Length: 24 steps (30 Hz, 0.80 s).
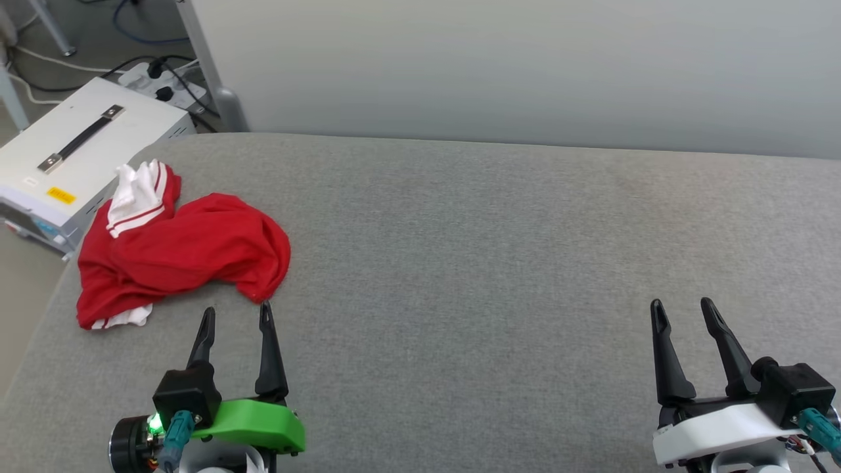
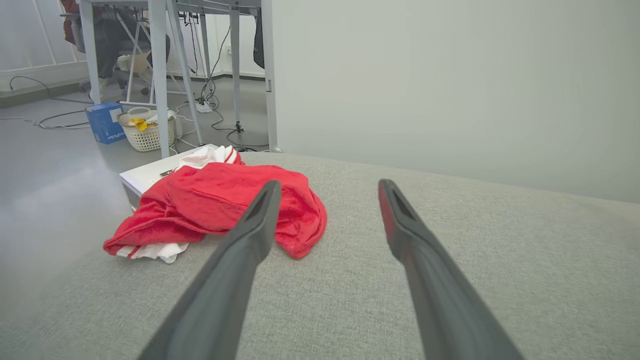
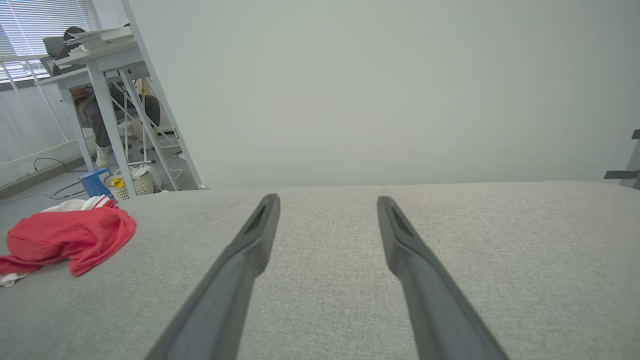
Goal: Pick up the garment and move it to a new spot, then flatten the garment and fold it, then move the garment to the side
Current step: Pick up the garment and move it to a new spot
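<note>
The garment is a crumpled red shirt with white striped sleeves, lying in a heap at the left edge of the grey cloth-covered table. My left gripper stands open just in front of the heap, fingertips a little short of its near hem, nothing between them. In the left wrist view the garment lies ahead and left of the open fingers. My right gripper is open and empty near the table's front right, far from the shirt. The right wrist view has the garment at far left.
A white case with a black handle sits on the floor beside the table's left edge, with a power strip and cables behind it. A pale wall panel runs along the table's far edge. Desk legs, a basket and a seated person's legs lie beyond.
</note>
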{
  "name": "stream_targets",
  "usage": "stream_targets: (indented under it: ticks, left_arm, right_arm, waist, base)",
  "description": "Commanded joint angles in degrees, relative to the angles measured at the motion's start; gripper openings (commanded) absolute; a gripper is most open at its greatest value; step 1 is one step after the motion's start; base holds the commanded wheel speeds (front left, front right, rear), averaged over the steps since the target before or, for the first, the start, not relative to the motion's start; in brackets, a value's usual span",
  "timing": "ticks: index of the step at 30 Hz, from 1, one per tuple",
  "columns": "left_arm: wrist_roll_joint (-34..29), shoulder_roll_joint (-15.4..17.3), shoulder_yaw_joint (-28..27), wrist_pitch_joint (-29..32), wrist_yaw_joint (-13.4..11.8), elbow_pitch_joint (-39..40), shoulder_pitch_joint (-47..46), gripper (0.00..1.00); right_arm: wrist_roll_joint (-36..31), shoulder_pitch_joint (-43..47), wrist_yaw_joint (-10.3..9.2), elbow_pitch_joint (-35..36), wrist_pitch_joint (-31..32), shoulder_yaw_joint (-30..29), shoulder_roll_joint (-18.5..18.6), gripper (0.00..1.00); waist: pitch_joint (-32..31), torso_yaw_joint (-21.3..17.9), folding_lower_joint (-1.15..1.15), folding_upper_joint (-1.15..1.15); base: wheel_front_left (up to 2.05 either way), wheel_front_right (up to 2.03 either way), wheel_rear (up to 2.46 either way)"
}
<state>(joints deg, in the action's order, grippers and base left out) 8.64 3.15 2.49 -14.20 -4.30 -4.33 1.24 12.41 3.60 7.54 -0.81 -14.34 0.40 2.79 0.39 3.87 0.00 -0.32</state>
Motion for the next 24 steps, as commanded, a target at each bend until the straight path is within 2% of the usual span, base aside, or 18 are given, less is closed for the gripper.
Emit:
stream_targets:
  ticks: [1, 24]
  left_arm:
    - [0.3, -0.3, -0.2, -0.8, -0.3, -0.1, 0.6, 1.0]
    - [2.1, -0.3, -1.9, -0.8, -0.6, -1.0, -0.2, 1.0]
  right_arm:
    - [0.4, 0.9, -0.05, 0.3, -0.6, 0.2, 0.1, 1.0]
    - [-1.7, -0.1, -0.05, 1.7, -0.7, 2.5, 0.1, 1.0]
  waist:
    - [0.5, 1.8, 0.0, 0.32]
    - [2.1, 15.0, 0.0, 0.32]
  base:
    - [0.0, 0.0, 0.0]
    - [0.0, 0.0, 0.0]
